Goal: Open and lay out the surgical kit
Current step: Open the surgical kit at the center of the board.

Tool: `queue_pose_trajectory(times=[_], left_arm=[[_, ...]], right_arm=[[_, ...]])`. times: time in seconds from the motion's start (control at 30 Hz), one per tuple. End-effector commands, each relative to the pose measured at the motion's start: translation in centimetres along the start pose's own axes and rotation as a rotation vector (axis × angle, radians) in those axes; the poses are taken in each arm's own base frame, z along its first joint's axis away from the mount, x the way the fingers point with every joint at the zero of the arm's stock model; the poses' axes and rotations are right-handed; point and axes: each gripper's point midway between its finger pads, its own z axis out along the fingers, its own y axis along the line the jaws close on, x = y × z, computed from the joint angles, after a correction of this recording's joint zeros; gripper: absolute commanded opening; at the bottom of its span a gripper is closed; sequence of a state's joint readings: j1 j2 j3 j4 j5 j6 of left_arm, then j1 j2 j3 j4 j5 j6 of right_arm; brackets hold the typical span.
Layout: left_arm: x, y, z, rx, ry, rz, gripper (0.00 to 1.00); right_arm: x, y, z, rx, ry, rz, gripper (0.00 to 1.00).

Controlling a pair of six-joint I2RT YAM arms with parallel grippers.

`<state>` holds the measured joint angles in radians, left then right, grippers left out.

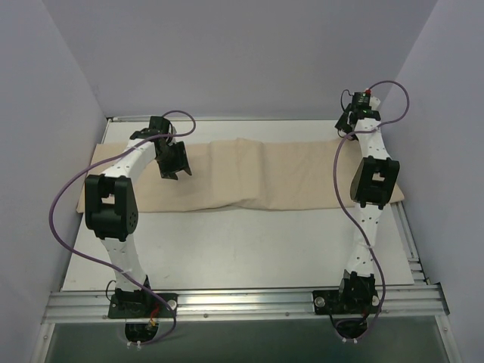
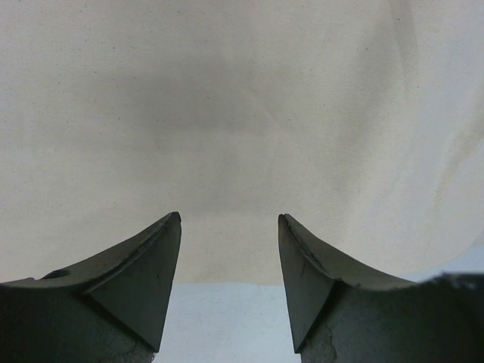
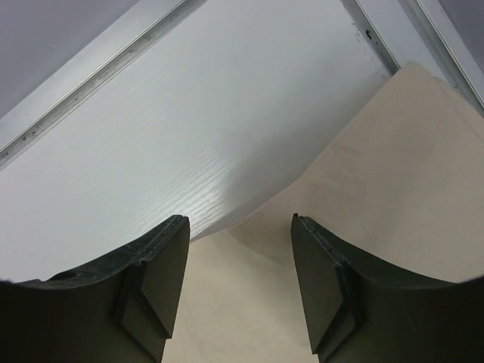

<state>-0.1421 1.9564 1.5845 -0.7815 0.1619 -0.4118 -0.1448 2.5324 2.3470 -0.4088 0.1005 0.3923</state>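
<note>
Wrapping cloth: beige, plain weave, folded into one long band. It lies across the far half of the white bench, from near the left wall to the right edge. Soft creases run across it left of centre, and the near edge sags slightly there. The contents cannot be seen.

Left hand: fingers apart, nothing between them. It is over the left part of the cloth.

Right hand: fingers apart, nothing gripped. It is at the far right corner of the cloth.

Top view: the only one showing the full length of the band and both arms' positions. The right hand's fingertips are hidden there behind its own wrist.

Left wrist view: shows the weave close up, a broad shadow, and the near edge against the bench.

Right wrist view: shows the curved cloth edge against bare bench. Whether the fingers touch the cloth cannot be told
</note>
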Motion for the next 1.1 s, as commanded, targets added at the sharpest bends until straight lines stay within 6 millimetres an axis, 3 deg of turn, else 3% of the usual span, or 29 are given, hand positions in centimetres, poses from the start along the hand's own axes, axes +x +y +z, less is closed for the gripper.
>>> queue_pose_trajectory(times=[0.0, 0.8, 0.9, 1.07], left_arm=[[-1.2, -0.7, -1.5, 0.029, -0.054, 0.001, 0.63], [-1.0, -0.7, -1.3, 0.038, -0.049, -0.009, 0.63], [-1.0, -0.8, -1.4, 0.040, -0.051, -0.007, 0.63], [-1.0, -0.8, -1.4, 0.040, -0.051, -0.007, 0.63]], right_arm=[[0.0, -1.1, -0.1, 0.041, 0.002, 0.005, 0.56], [0.9, -3.0, 1.0, 0.143, 0.023, -0.037, 0.54], [1.0, -3.0, 1.2, 0.146, 0.025, -0.035, 0.48], [0.7, -2.9, 0.9, 0.142, 0.015, -0.029, 0.29]])
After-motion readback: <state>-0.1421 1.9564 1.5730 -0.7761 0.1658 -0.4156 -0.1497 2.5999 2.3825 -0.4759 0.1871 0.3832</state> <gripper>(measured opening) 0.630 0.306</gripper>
